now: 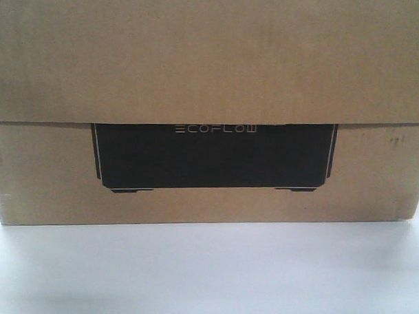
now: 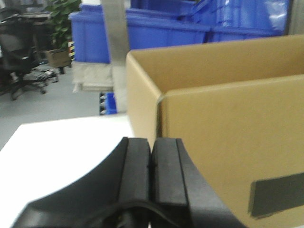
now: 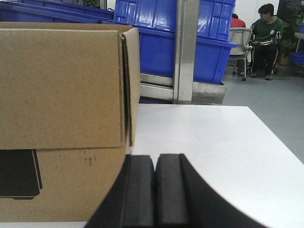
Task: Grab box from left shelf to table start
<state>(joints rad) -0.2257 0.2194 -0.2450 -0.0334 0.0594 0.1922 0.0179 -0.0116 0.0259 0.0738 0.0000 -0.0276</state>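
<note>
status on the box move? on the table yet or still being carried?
Looks done: the box sits flat on the white table, off the shelf. In hand: nothing; the left hand and right hand are both shut and empty, beside the box's ends. Left: apparently only backing the arms away.

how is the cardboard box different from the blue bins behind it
The cardboard box is brown corrugated card; the blue bins are glossy plastic. The box stands on the white table; the bins sit on the metal rack beyond the table's far edge. The box carries a black printed panel reading ECOFLOW; the bins show no print. Both are large rectangular containers.
</note>
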